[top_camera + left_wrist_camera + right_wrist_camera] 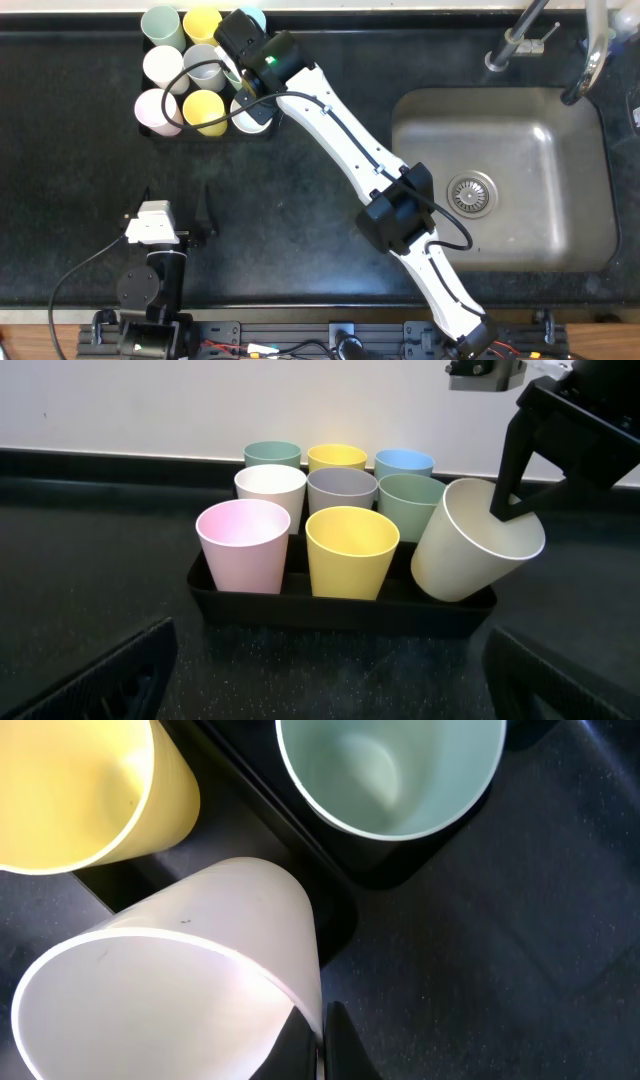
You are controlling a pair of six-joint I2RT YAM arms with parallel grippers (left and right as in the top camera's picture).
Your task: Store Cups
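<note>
Cream cup (470, 545) tilts in the right hand (505, 510) at the tray's (330, 615) corner.

Right wrist view's edges crop the yellow cup (70, 790) and cream cup (190, 970).

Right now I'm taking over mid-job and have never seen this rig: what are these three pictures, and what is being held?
Two robot arms, each ending in a two-finger gripper, work on a dark counter beside a sink. One picture looks straight down from overhead. The other two come from cameras on each arm's wrist. A black tray holds eight upright cups. The right gripper pinches the rim of a cream cup, which is tilted at the tray's one free corner. The left gripper is open, holds nothing and faces the tray.
</note>
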